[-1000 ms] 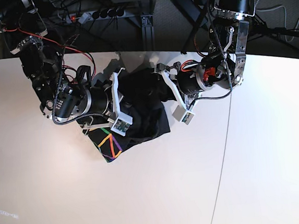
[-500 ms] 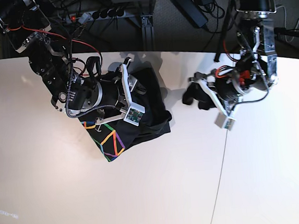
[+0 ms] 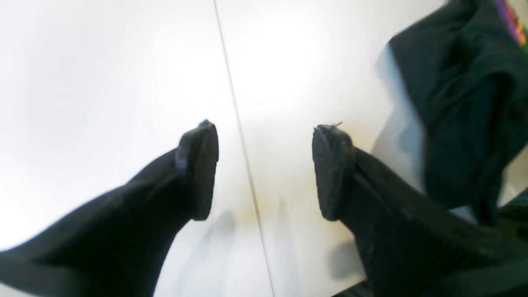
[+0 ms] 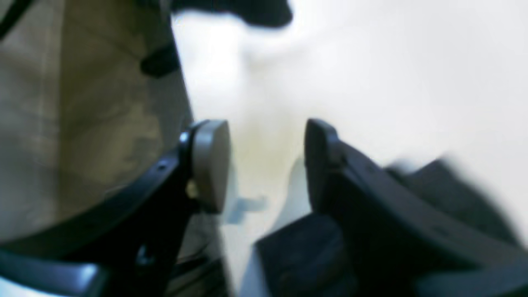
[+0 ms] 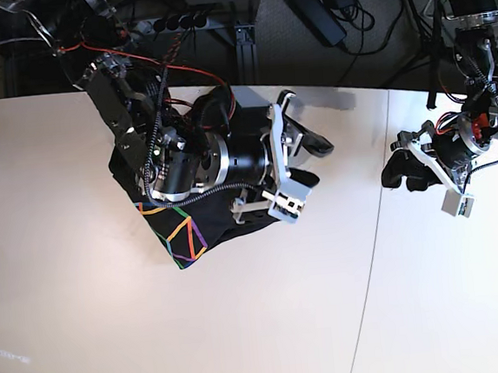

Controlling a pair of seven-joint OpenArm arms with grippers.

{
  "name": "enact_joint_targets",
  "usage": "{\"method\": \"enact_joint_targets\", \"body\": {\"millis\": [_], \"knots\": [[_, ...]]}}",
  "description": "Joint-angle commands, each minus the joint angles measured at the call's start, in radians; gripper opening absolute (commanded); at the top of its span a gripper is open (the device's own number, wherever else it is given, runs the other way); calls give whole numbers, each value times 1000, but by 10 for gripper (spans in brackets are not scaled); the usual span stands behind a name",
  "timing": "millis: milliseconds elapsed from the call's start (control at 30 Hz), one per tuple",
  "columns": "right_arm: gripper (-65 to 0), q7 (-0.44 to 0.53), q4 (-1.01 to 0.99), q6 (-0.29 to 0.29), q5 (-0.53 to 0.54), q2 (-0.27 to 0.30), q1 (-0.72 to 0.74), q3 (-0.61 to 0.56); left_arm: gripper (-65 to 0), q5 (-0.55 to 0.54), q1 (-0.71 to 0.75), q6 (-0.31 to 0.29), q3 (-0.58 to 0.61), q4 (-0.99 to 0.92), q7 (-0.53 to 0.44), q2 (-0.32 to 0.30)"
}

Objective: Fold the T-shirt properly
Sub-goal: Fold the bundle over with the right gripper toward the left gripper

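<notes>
Now both grippers clear of the cloth; fold looks far from done, judged from the loose bundle.

Nearest the base camera, bare desk (image 5: 244, 326) with a seam line. Next, the T-shirt (image 5: 183, 236) lies bunched in a small dark heap, rainbow print at its near corner, partly under the right arm. Right gripper (image 5: 304, 164) hangs over the shirt's far edge, jaws parted, nothing between them in the wrist view. Left gripper (image 5: 402, 169) sits well apart to the side, over the seam, jaws wide, empty. Judgement: edges look uneven; to finish well, the arms should take hold of the cloth again and fold it, then check for loose sleeve or hem and press flat. Risk: the right arm dragging the top layer askew.
</notes>
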Motion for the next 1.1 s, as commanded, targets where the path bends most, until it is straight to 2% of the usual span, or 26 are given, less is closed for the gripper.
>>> {"method": "enact_joint_targets", "body": {"millis": [0, 33, 67, 133, 167, 200, 267, 367, 467, 567, 767, 900, 1067], "knots": [[-352, 24, 18, 40, -25, -3, 39, 21, -261, -34, -10, -42, -5, 29, 3, -13], [-369, 32, 18, 40, -55, -3, 58, 36, -274, -65, -2, -63, -5, 48, 15, -12], [-420, 48, 16, 40, -89, -3, 76, 55, -327, -106, 11, -89, -3, 74, 27, -11], [-618, 87, 0, 39, -171, -1, 109, 100, -493, -176, 44, -145, 3, 142, 36, -4], [-650, 103, -19, 40, -197, 0, 128, 124, -551, -203, 63, -163, 13, 180, 35, -1], [-650, 109, -40, 40, -215, 0, 149, 148, -588, -220, 78, -179, 30, 219, 35, 3], [-650, 114, -95, 40, -227, 0, 194, 190, -626, -237, 107, -183, 79, 296, 31, 13], [-650, 126, -208, 39, -290, 5, 253, 227, -642, -202, 130, -183, 200, 362, -11, 22], [-650, 149, -342, 40, -320, 16, 310, 231, -650, -96, 132, -183, 329, 356, -29, 46], [-650, 155, -469, 40, -342, 21, 365, 231, -650, -49, 134, -183, 443, 334, -41, 71], [-650, 158, -671, 40, -315, 21, 444, 224, -650, 122, 133, -183, 638, 245, -133, 166], [-650, 154, -744, 43, -331, 34, 444, 148, -650, 243, 121, -183, 677, 187, -252, 229], [-650, 108, -750, 42, -322, 72, 444, 60, -650, 323, 72, -183, 674, 134, -293, 262]]}}
